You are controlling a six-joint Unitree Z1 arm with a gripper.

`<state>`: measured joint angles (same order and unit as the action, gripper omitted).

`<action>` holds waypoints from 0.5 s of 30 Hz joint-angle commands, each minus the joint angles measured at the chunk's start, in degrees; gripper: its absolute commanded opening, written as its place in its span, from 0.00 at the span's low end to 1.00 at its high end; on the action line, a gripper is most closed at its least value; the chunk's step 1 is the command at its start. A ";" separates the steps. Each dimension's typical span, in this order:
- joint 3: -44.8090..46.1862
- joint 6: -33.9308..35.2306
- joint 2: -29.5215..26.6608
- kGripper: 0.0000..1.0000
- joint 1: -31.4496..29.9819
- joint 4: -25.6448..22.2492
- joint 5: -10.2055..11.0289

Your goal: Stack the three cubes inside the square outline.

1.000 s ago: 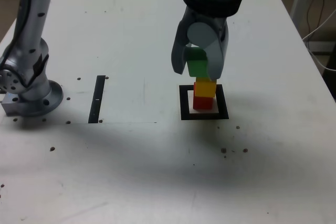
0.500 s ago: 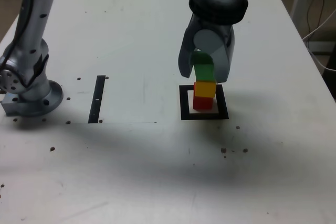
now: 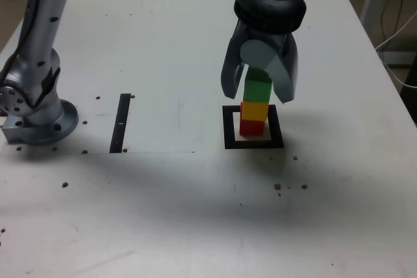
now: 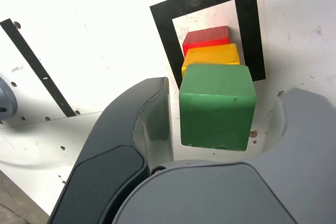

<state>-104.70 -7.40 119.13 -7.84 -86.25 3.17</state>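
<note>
You see the three cubes stacked inside the square outline (image 3: 253,127) on the white counter (image 3: 163,43): the red cube (image 3: 252,126) at the bottom, the yellow cube (image 3: 254,111) on it, and the green cube (image 3: 258,88) on top. The gripper (image 3: 260,91) hangs over the stack with its jaws parted, one on each side of the green cube. In the wrist view a clear gap shows on one side of that cube (image 4: 217,106), so the jaws grip nothing. A straight black strip (image 3: 120,122) lies well apart, toward the exterior view's left, near the arm's base (image 3: 36,112).
</note>
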 commanded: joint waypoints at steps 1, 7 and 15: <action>0.18 -0.14 -0.30 1.00 0.20 0.13 0.15; 1.43 -0.03 -3.81 1.00 0.24 0.17 2.64; 7.92 1.92 -11.27 1.00 1.17 -0.31 5.23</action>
<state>-97.65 -5.87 109.38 -6.98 -86.28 8.31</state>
